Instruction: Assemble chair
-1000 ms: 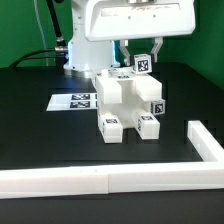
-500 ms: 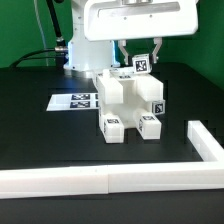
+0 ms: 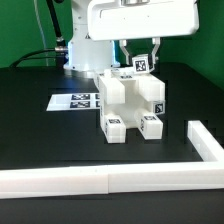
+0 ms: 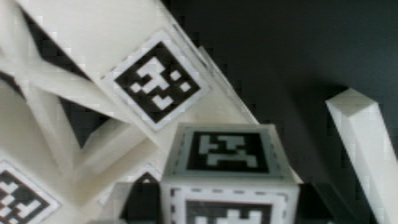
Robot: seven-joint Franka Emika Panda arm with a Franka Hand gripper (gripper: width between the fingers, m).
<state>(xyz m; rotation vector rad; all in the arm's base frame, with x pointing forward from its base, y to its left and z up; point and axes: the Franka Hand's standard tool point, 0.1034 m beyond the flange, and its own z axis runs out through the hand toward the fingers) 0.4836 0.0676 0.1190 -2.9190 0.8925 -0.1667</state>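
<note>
The chair (image 3: 122,98) stands partly built in the middle of the black table, a chunky white block assembly on two tagged feet (image 3: 113,126). My gripper (image 3: 141,58) hangs just above its far top corner, shut on a small white tagged block (image 3: 143,66) that sits at the top of the assembly. In the wrist view the same block (image 4: 228,152) fills the lower middle, and a dark finger (image 4: 143,196) stands on each side of it. Slanted white chair pieces carrying a large tag (image 4: 157,80) lie beyond the block.
The marker board (image 3: 74,101) lies flat on the table at the exterior view's left of the chair. A long white border rail (image 3: 100,180) runs along the front, and a shorter piece (image 3: 206,142) runs up the exterior view's right. The arm's white base (image 3: 90,50) stands behind.
</note>
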